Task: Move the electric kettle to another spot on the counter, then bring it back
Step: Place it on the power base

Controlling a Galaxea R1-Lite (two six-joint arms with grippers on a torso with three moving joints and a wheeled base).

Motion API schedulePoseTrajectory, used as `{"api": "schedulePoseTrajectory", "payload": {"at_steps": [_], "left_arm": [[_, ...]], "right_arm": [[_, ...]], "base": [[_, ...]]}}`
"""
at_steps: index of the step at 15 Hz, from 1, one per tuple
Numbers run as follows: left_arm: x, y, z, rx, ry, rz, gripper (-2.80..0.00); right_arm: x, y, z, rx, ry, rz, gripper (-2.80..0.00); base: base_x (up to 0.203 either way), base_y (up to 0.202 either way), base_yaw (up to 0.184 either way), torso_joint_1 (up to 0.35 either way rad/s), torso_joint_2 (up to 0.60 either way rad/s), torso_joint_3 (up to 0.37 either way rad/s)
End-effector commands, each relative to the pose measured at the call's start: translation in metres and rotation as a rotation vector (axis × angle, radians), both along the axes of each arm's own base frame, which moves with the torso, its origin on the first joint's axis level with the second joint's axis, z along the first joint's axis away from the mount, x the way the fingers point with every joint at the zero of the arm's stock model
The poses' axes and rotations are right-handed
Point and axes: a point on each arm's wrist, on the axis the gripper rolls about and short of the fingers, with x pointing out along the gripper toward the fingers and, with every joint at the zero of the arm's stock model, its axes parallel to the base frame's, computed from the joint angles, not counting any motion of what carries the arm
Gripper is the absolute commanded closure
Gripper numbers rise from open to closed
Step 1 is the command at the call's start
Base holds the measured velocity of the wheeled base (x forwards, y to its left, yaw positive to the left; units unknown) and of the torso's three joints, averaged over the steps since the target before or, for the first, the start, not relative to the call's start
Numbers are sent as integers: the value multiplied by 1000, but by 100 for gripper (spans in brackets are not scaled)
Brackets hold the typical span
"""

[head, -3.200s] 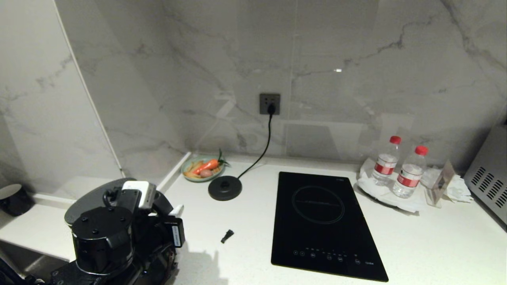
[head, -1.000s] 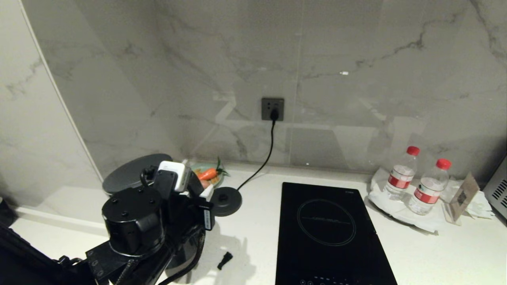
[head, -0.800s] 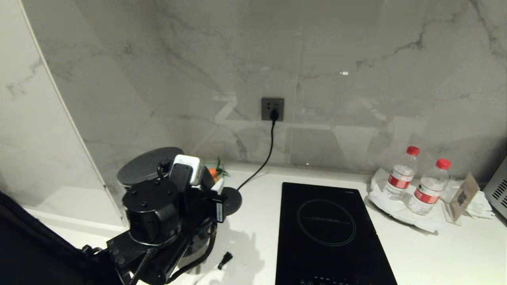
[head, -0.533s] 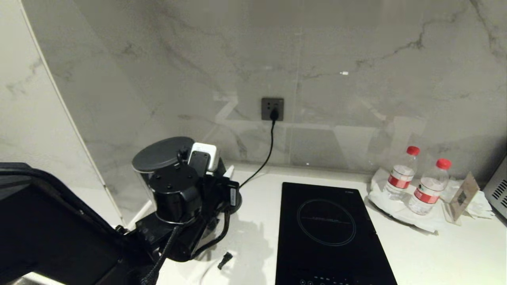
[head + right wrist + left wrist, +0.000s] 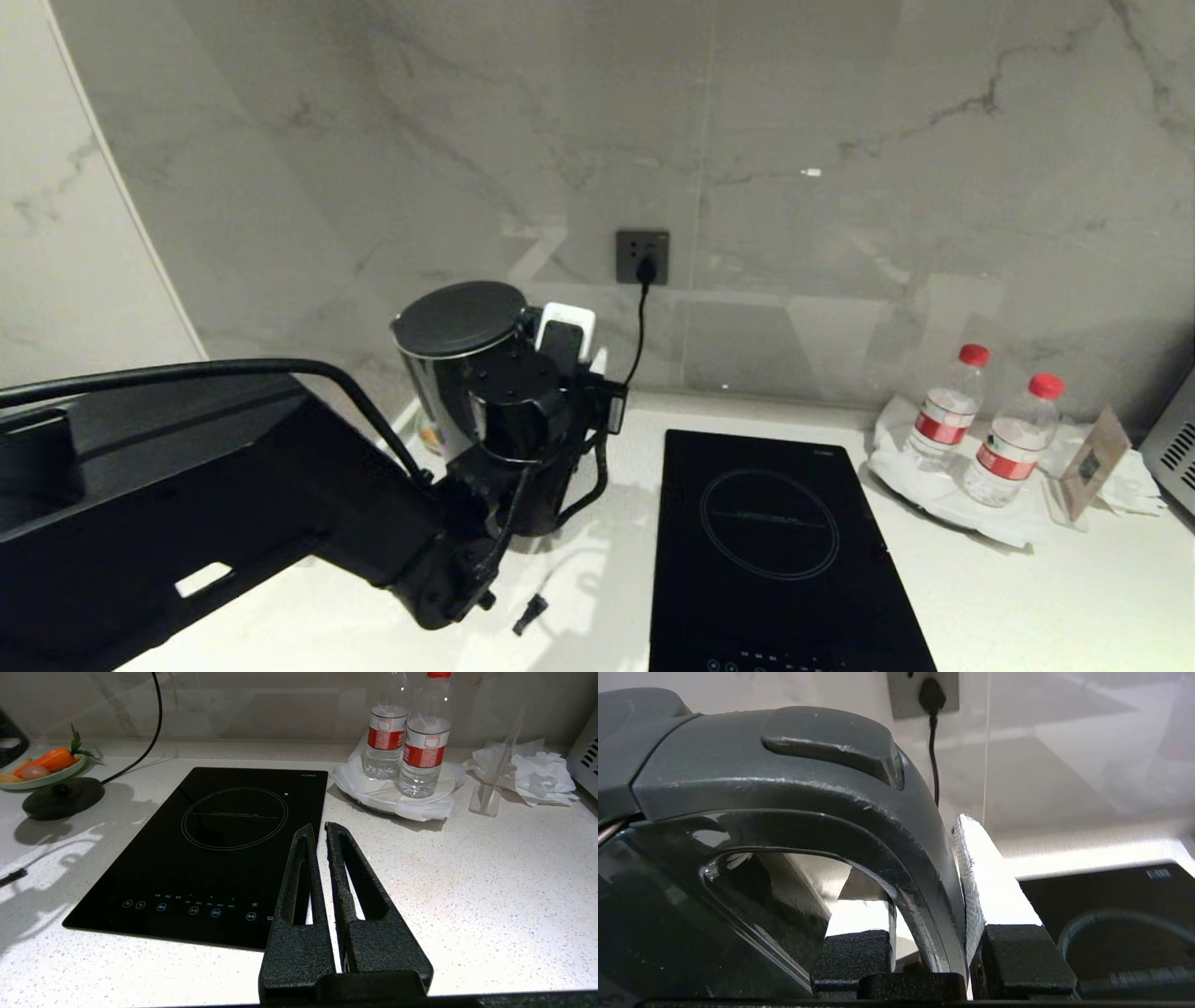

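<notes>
Left end effector [image 5: 924,896] pinches the electric kettle [image 5: 462,364] by its loop handle, holding it above the table [image 5: 1027,597] left of the cooktop [image 5: 775,541]; right end effector [image 5: 317,833] hovers pressed together

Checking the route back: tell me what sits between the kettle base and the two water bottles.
The black cooktop lies between the kettle base and the water bottles, with bare counter on either side; the right wrist view shows it.
</notes>
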Motion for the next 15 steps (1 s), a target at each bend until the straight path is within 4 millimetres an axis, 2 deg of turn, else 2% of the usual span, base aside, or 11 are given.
{"api": "schedulePoseTrajectory", "payload": {"at_steps": [1, 5, 9, 15], "left_arm": [[18, -16, -23, 28, 2, 5, 0], [40, -33, -40, 59, -28, 13, 0], [57, -45, -43, 66, -46, 20, 0], [80, -47, -69, 94, -13, 44, 0]], "right_arm": [[0, 0, 0, -1, 2, 0, 0], [0, 0, 0, 0, 2, 0, 0], [0, 0, 0, 0, 0, 0, 0], [0, 0, 0, 0, 1, 0, 0]], "base": [[0, 0, 0, 0, 0, 0], [0, 0, 0, 0, 0, 0], [0, 0, 0, 0, 0, 0], [0, 0, 0, 0, 0, 0]]}}
